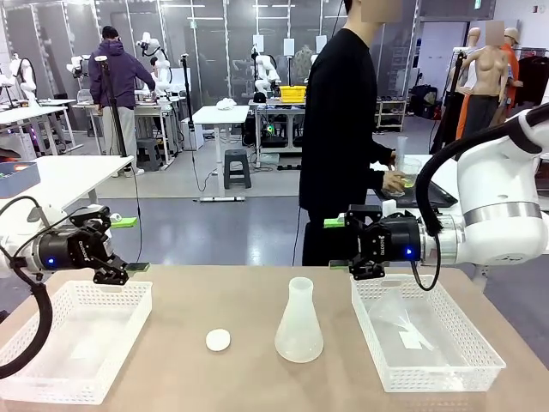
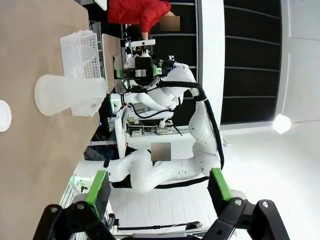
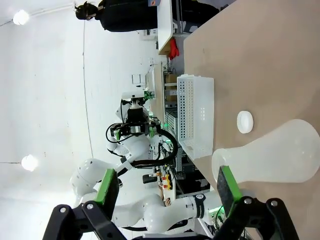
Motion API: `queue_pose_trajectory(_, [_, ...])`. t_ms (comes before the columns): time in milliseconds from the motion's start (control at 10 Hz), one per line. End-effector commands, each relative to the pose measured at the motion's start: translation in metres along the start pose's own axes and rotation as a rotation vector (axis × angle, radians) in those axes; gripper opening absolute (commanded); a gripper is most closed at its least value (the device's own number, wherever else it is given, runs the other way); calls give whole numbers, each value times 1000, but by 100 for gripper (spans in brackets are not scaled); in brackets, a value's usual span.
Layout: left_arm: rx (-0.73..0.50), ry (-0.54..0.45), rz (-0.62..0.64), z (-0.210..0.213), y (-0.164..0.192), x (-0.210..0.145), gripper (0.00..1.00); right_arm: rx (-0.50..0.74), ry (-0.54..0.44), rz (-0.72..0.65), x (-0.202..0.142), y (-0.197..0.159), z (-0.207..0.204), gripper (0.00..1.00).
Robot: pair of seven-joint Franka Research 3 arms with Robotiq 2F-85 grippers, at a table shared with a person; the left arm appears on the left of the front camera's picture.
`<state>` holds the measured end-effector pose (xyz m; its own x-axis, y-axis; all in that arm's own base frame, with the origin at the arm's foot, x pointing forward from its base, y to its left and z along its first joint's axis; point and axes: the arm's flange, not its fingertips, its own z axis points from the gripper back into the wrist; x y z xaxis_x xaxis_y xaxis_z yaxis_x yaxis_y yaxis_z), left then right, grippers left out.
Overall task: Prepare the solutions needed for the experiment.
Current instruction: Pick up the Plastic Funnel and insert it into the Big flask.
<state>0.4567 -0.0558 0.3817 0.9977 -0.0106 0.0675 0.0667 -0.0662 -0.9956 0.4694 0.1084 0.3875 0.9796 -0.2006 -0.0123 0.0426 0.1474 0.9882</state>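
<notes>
Currently, I am viewing the table from the robot's side. Nearest to me, the left basket and the right basket, both white, are sitting at either end; the right one is holding a clear film item that I cannot identify. Between them, a frosted flask is standing upright, and a small white disc is lying near it on the left, not touching it.

Farther back, the left jaws are hovering over the far rim of the left basket, pointing toward the middle. In the left wrist view their green pads are standing wide apart with nothing between them. The right jaws are hovering over the far corner of the right basket, likewise wide and gripping nothing.

Beyond the table, a person in black is standing turned toward another surface. The solutions are showing as a pale yellow-green patch at the person's hand, low in a clear vessel, well apart from the flask.
</notes>
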Motion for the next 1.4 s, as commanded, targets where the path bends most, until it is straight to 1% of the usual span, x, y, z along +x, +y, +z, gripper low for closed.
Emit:
queue_pose_trajectory(0, [-5, 10, 1, -1, 0, -1, 100, -3, 6, 1, -1, 0, -1, 100])
queue_pose_trajectory(700, [-5, 10, 1, -1, 0, -1, 100, -4, 2, 0, -1, -1, -1, 100])
queue_pose_trajectory(1000, [-5, 10, 1, -1, 0, -1, 100, -239, 116, 436, -24, 31, -16, 100])
queue_pose_trajectory(1100, [-5, 10, 1, -1, 0, -1, 100, -355, 140, 579, -32, 42, -15, 100])
queue_pose_trajectory(1300, [-5, 10, 1, -1, 0, -1, 100, -627, 222, 757, -42, 59, -9, 100])
